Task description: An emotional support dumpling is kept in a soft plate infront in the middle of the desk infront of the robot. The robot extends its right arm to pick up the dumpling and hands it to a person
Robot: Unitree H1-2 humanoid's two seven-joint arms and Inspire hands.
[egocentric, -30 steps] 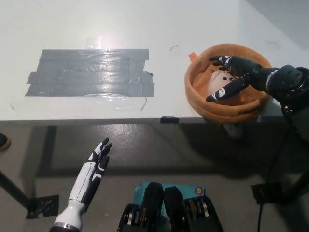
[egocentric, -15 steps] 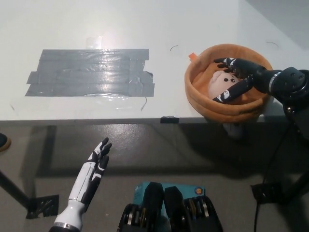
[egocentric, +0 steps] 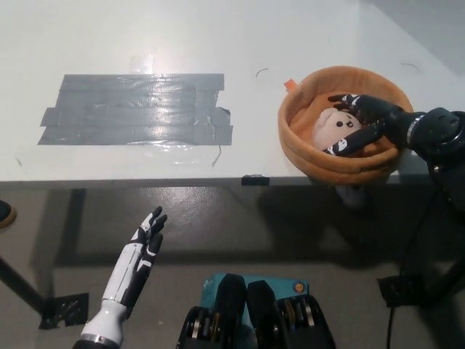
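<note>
While the black right hand (egocentric: 363, 120) reaches into the soft orange plush plate (egocentric: 299, 138), its spread fingers flank the pale plush dumpling (egocentric: 329, 125), apparently ungripped. White left hand (egocentric: 144, 246) rests low, fingers straight. No writing is legible.

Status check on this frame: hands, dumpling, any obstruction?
Right hand open inside the orange plate, fingers around the dumpling, not closed. Left hand open, idle below the desk edge. Nothing blocking.
</note>
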